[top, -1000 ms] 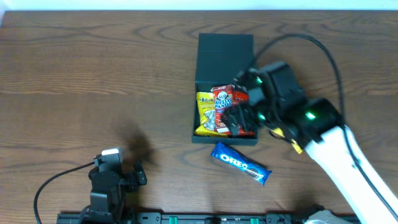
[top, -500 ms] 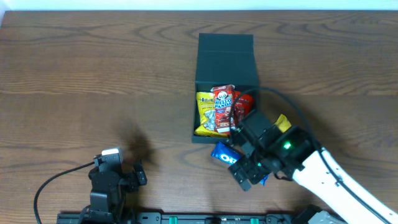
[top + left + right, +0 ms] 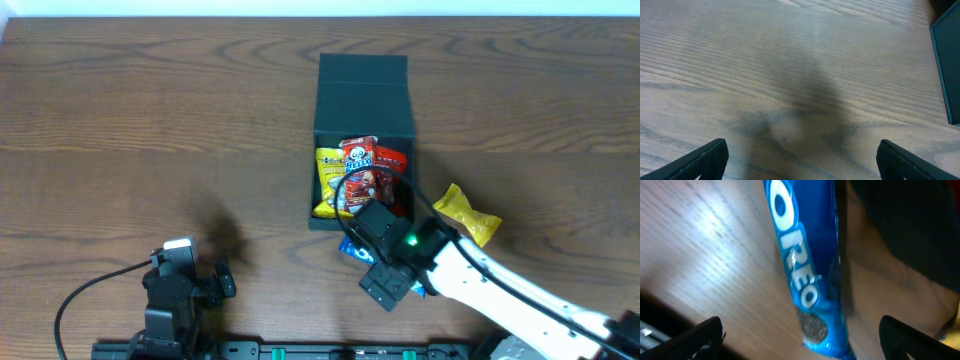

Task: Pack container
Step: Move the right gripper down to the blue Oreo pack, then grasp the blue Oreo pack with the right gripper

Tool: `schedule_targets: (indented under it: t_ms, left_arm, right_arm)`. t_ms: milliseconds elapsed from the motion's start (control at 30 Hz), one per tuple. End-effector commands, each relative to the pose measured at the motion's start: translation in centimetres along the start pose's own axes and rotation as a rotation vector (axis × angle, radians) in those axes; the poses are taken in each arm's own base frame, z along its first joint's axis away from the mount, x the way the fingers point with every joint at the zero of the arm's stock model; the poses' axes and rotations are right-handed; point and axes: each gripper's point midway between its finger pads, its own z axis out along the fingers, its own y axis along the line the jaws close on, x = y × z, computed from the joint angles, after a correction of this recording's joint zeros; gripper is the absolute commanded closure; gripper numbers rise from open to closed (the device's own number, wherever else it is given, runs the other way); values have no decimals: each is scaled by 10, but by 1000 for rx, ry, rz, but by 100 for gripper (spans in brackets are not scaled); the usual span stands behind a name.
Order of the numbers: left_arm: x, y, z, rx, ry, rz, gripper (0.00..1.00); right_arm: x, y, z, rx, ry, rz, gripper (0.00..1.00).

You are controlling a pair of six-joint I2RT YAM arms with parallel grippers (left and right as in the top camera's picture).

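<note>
The dark teal container (image 3: 362,85) stands open at the table's middle, its lid flipped back. It holds a yellow packet (image 3: 328,180) and red Hello Panda packets (image 3: 362,165). Its edge shows in the left wrist view (image 3: 946,65). A blue Oreo packet (image 3: 352,251) lies just in front of the container, mostly under my right arm. My right gripper (image 3: 388,283) hangs over it, open and empty; the right wrist view shows the Oreo packet (image 3: 800,280) between the spread fingers (image 3: 800,340). My left gripper (image 3: 205,285) is open and empty at the front left, over bare wood (image 3: 800,160).
A yellow snack packet (image 3: 465,215) lies on the table right of the container. The right arm's cable runs over the container's front. A dark rail runs along the table's front edge (image 3: 300,350).
My right gripper has moved from over the container toward the front, down to the Oreo packet. A yellow packet now lies uncovered right of the container. The left arm has not moved.
</note>
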Motion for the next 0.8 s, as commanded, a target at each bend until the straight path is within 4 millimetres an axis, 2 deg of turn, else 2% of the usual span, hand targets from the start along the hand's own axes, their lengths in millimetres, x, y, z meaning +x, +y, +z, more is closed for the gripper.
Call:
schedule_targets:
  t_ms: [0, 167, 367, 600, 767]
  left_arm:
    - [15, 4, -1, -16, 58, 15, 5]
    - [15, 4, -1, -16, 58, 15, 5]
    - [15, 4, -1, -16, 58, 15, 5]
    - [15, 4, -1, -16, 58, 15, 5]
    - [15, 4, -1, -16, 58, 15, 5]
  right_arm:
    - [-3, -5, 8, 44, 16, -84, 1]
    - [-15, -7, 21, 62, 9, -140, 1]
    - [-16, -10, 32, 60, 38, -171, 1]
    - [-28, -10, 38, 55, -6, -160, 1]
    - [-28, 0, 43, -2, -24, -159, 1]
